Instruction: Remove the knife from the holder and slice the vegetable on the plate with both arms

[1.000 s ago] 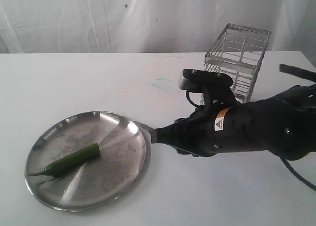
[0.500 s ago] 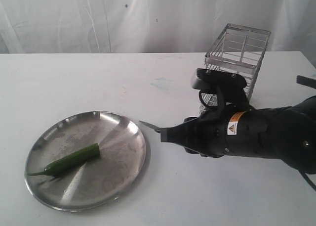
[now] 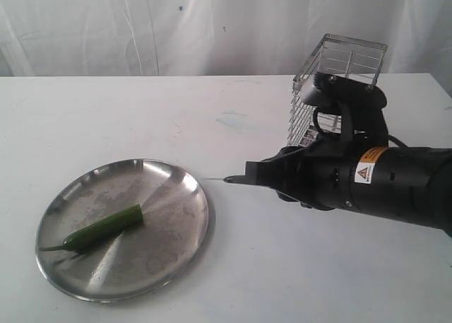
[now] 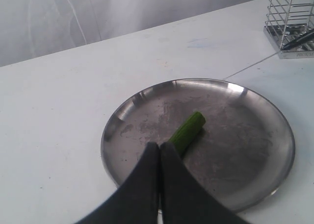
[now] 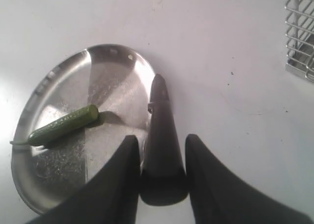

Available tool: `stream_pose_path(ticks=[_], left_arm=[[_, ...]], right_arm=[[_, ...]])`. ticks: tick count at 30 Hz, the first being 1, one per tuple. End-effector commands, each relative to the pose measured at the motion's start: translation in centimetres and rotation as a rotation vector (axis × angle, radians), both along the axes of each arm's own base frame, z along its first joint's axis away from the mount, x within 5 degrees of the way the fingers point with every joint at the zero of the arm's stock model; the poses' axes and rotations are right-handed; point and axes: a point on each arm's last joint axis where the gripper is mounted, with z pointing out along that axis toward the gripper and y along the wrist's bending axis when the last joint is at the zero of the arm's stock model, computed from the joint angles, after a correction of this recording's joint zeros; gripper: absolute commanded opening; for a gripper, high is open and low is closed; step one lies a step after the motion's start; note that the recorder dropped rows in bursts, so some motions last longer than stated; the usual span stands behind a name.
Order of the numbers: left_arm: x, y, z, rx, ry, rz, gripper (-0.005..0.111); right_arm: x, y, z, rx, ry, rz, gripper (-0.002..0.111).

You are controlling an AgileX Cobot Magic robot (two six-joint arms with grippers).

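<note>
Both clenched, we saw: right pincer [image 5: 162,141] grasped the knife [image 5: 158,106], tip near the plate [image 3: 176,189] rim; left pincer [image 4: 159,146] squeezed shut.

exterior: raised, oblique, wide | both wrists: near, angled down | shared: plate [image 3: 169,203]

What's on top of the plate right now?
Only the chili lies on the plate. In the left wrist view the left gripper, jaws shut, hides its stem end.
</note>
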Motion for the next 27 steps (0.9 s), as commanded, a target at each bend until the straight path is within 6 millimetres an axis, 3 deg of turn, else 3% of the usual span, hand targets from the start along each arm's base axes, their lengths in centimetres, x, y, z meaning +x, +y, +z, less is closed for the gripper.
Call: stream_pose_path(ticks=[1,13,27], left_arm=[[0.0,0.0,-0.1,-0.007,0.002,-0.003,0.0],[0.0,0.0,-0.1,-0.007,0.002,-0.003,0.0],[0.0,0.0,-0.1,-0.007,0.002,-0.003,0.0]], right_arm=[[0.1,-0.4,0.9,0.035,-0.057,-0.016,0.0],[-0.3,-0.5,1.9,0.036,-0.122,0.011,0.0],[-0.7,2.5,-1.8,-0.212,-0.138,0.256,0.0]])
